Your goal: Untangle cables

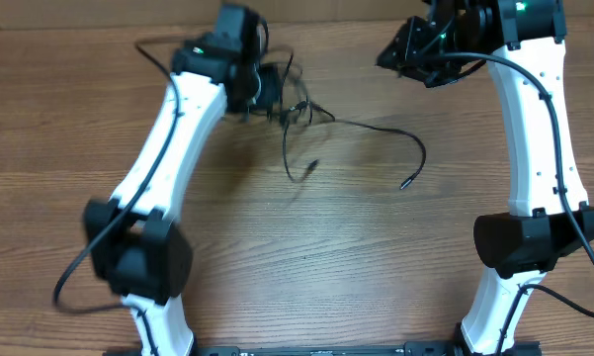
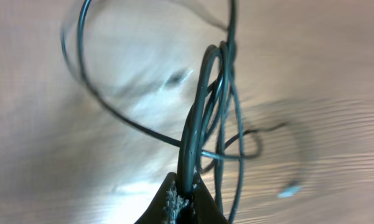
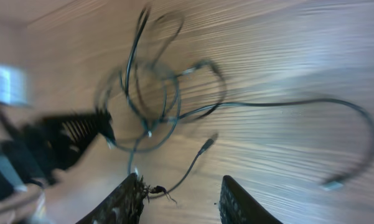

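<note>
Overhead, your wooden table holds the cables near 12 o'clock; left gripper at 11 o'clock clamps their bundle, right gripper at 1 o'clock hovers spread, empty.

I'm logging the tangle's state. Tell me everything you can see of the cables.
The cables are thin black cords, knotted into a cluster of loops at the far middle of the wooden table. Two loose plug ends trail toward the near side. The jaws of the left gripper are shut on several strands; the right gripper is open, clear of them.
</note>
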Robot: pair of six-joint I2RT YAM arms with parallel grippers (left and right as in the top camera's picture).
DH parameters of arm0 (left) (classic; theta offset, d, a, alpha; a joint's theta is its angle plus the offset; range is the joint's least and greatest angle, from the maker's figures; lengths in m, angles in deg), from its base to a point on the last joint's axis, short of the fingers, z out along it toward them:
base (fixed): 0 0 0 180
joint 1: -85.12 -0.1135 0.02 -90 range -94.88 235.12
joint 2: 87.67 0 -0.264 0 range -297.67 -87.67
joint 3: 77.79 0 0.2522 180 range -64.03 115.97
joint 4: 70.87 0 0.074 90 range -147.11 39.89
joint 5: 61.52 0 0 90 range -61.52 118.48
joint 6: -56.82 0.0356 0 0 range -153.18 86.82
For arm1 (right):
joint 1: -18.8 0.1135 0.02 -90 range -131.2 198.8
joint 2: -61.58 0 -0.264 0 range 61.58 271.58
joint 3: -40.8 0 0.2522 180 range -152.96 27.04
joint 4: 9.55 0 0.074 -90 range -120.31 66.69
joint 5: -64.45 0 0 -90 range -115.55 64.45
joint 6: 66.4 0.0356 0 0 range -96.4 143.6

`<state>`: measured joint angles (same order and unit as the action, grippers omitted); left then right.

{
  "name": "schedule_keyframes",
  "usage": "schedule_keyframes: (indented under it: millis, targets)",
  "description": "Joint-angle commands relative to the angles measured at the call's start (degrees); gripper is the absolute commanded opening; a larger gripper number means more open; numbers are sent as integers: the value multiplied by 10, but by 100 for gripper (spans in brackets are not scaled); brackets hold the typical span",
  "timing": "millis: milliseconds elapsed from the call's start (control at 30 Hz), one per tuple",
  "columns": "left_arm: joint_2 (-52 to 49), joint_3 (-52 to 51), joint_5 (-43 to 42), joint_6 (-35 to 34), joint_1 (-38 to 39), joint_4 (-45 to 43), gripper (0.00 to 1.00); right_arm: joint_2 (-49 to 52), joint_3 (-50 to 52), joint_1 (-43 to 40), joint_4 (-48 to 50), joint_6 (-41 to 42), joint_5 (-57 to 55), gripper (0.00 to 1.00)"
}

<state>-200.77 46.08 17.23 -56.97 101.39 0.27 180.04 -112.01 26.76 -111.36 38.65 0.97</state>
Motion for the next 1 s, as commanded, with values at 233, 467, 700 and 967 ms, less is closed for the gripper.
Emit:
schedule_keyframes:
  millis: [233, 467, 700, 967]
  targets:
    - [117, 109, -179, 159, -9, -1, 4, -17, 2, 8, 32, -81, 232, 39]
    - [115, 109, -229, 163, -57, 45, 4, -17, 2, 52, 41, -79, 233, 39]
    - [115, 109, -229, 103, -70, 63, 4, -17, 2, 107, 99, 55, 184, 43]
    - [115, 109, -239, 36, -70, 71, 4, -8, 4, 157, 150, 236, 46, 49]
